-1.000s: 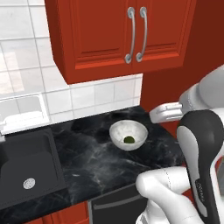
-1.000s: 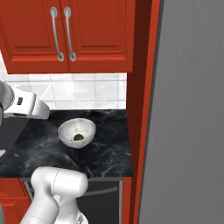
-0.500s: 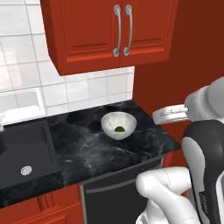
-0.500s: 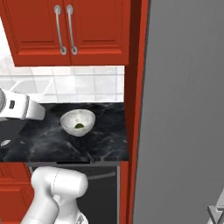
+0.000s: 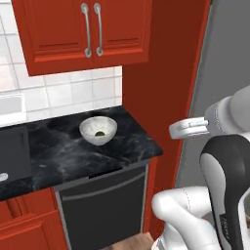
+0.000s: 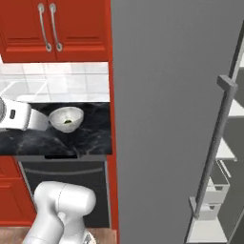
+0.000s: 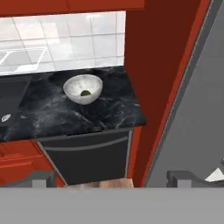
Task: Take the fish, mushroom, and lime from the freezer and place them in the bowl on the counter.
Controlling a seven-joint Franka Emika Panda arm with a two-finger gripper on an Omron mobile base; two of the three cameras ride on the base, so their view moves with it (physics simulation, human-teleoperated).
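The marbled white-grey bowl (image 5: 98, 130) (image 6: 66, 119) (image 7: 83, 89) stands on the black veined counter (image 5: 58, 156) near its right end. The small dark green lime (image 5: 100, 133) (image 7: 85, 92) lies inside it. To the right, past a tall red panel, the grey freezer (image 6: 162, 119) stands with its door open, its long bar handle (image 6: 217, 138) and pale inner shelves (image 6: 228, 147) showing at the far right. My gripper (image 7: 111, 180) is open and holds nothing, its fingertips (image 7: 43, 178) wide apart, hanging in front of the counter's right end. The fish and mushroom are out of view.
A black sink (image 5: 10, 151) is set into the counter at the left. A dark dishwasher front (image 5: 102, 205) sits under the counter. Red upper cabinets (image 5: 83, 29) hang above, and the tall red panel (image 5: 161, 73) separates counter from freezer.
The whole picture has shifted left, so the base has driven right. The freezer door, handle and shelves have come into view. The lime stays in the bowl and the gripper stays open.
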